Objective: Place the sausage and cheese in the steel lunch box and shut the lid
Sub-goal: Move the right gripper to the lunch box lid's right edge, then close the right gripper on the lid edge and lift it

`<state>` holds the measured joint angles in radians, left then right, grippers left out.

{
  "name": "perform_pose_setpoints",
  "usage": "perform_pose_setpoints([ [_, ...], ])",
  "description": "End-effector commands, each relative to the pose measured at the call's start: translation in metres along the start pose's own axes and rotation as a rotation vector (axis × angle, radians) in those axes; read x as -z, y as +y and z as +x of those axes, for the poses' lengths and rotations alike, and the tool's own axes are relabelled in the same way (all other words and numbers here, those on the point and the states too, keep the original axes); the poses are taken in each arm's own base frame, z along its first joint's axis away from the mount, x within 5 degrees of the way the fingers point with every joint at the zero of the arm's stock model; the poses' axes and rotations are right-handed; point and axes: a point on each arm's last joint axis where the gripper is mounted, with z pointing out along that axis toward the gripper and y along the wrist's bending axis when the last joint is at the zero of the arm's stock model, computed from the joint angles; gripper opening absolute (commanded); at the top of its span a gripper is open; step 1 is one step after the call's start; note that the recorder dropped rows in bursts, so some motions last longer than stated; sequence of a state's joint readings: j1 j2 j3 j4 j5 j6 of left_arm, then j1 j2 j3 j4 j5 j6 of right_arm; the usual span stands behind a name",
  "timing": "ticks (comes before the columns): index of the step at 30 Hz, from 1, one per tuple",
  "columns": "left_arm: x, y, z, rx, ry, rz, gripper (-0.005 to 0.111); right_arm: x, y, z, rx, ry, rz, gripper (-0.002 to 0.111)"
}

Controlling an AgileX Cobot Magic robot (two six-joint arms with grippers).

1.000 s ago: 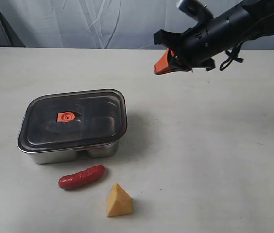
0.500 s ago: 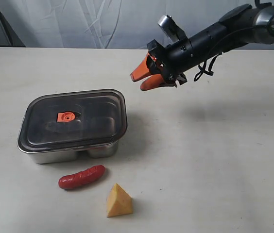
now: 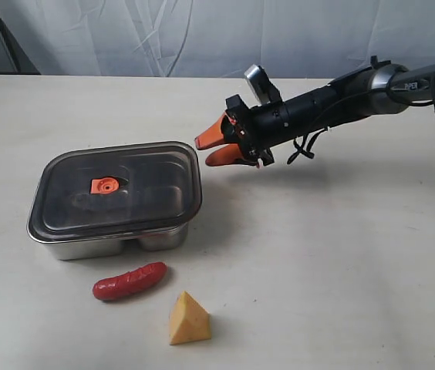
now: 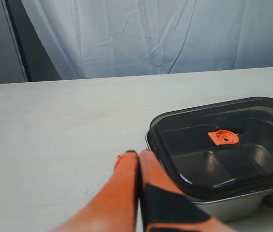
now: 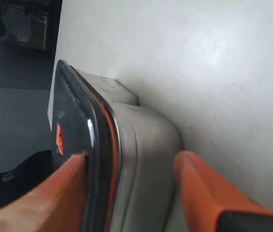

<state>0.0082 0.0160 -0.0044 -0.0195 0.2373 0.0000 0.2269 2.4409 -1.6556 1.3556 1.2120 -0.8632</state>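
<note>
Steel lunch box [image 3: 86, 247] sits on a pale worktop [image 3: 341, 254], left of centre in the exterior view, with its dark smoky lid [image 3: 144, 200] on top. A small orange valve [image 3: 105, 185] marks the lid. Through the lid, the left wrist view shows two inner compartments.

In front of the box, on the bare worktop, lies the red sausage [image 3: 129, 281]. The yellow-orange wedge of cheese [image 3: 188, 319] stands just beside the sausage's right end, nearer the camera. Neither touches the box.

From the right, the right claw [image 3: 204, 151] reaches in on a black arm, its orange fingers spread apart and holding nothing. It hovers near the box's far right corner. In the right wrist view, the box's edge shows between the two fingers.

Only its own wrist view shows the left claw [image 4: 137, 157]: fingers pressed together, empty, near the box.
</note>
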Motion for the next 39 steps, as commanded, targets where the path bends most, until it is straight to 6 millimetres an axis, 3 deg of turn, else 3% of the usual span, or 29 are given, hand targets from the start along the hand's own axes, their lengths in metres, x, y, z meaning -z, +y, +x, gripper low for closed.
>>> perform_pose_setpoints([
  [1, 0.000, 0.000, 0.001, 0.000, -0.001, 0.000, 0.000, -0.009, 0.009, 0.001, 0.044, 0.022, -0.015, 0.054],
  [9, 0.000, 0.000, 0.001, 0.000, -0.001, 0.000, 0.000, -0.016, 0.012, 0.003, 0.051, 0.038, -0.019, 0.054],
  [17, 0.000, 0.000, 0.001, 0.000, -0.001, 0.000, 0.000, -0.016, 0.014, 0.003, 0.054, 0.037, -0.020, 0.049],
  [39, 0.000, 0.000, 0.001, 0.000, -0.001, 0.000, 0.000, -0.012, 0.023, 0.001, 0.078, 0.033, -0.017, 0.049],
])
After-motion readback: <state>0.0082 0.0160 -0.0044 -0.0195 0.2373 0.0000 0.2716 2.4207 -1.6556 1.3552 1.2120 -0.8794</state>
